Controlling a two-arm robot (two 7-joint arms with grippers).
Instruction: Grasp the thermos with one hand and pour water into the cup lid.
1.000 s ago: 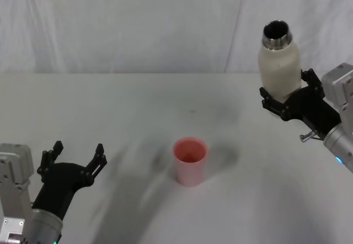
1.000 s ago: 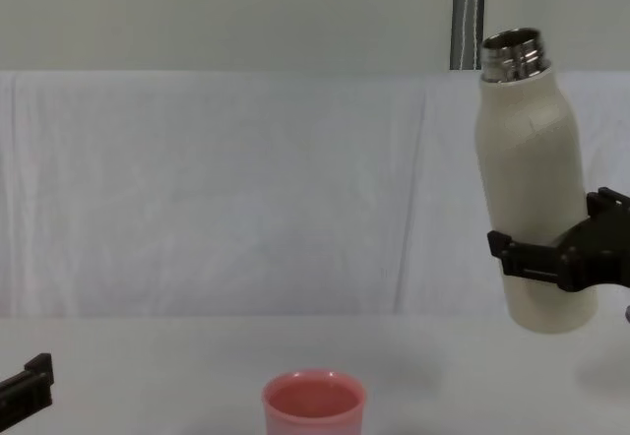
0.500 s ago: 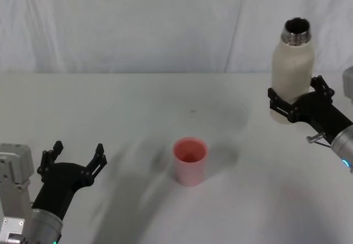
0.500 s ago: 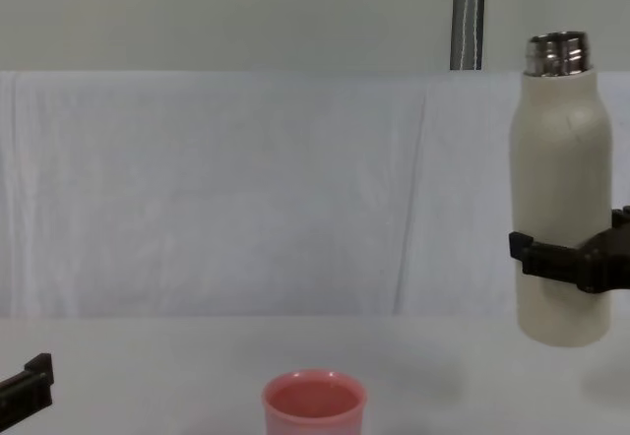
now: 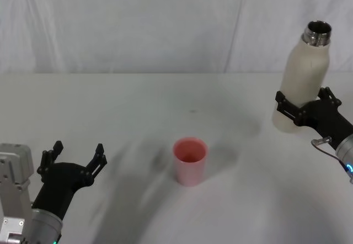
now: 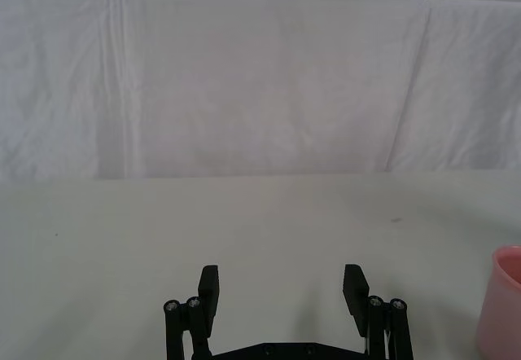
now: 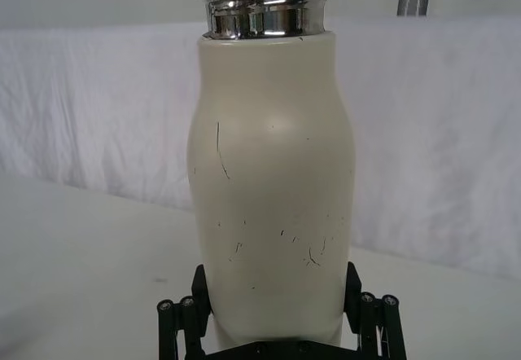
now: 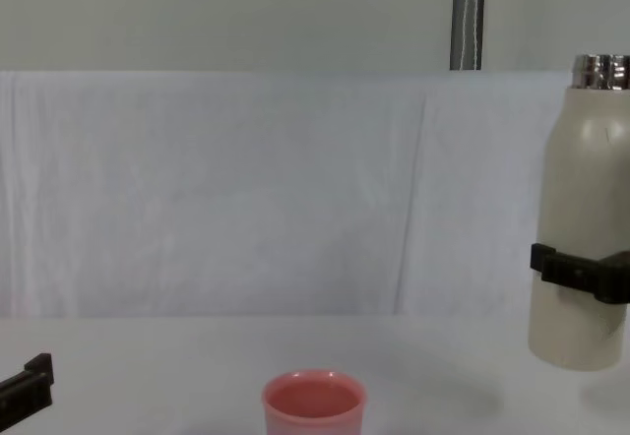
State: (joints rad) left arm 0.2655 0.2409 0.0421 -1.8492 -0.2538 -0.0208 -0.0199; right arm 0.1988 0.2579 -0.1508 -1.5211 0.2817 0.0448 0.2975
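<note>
Two grippers: both were over the white table [image 5: 138, 100], one at each side.
Right gripper [image 5: 303, 108]: was raised at the robot's right, its black fingers [image 7: 354, 291] clamped on the lower body of the bottle.
Bottle [image 5: 302, 80]: cream-white, stood near upright in that grip with its base off the table; the open steel neck [image 7: 263, 0] pointed up, well above the fingers.
Left gripper [image 5: 74, 157]: sat low at the robot's left, fingers spread apart around nothing.
Pink cup [image 5: 190, 160]: stood upright on the table between the two grippers, well apart from each, and lower than the bottle's base in the chest view; its rim [image 6: 507, 264] showed at the right edge of the left wrist view, clear of the fingers.
</note>
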